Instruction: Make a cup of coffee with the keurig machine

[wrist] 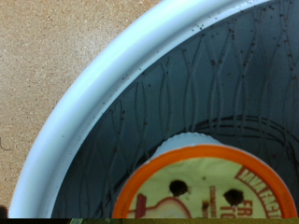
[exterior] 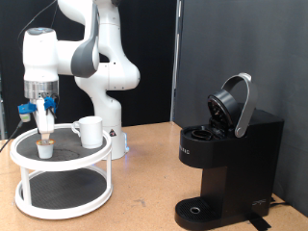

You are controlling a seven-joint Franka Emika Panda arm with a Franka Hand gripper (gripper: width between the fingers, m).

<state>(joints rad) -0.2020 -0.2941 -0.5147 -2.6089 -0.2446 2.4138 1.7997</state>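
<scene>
My wrist view shows the pod's (wrist: 207,191) orange label. My gripper (exterior: 43,130) hangs just above it; I can't tell if my fingers pinch it.

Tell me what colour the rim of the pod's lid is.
Orange, on the pod; clearest in the wrist view.

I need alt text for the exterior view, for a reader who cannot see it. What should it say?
A white robot arm lowers its gripper right over a small coffee pod on a white two-tier stand, beside a white cup. At the exterior view's right, the black keurig machine stands with its lid open.
</scene>
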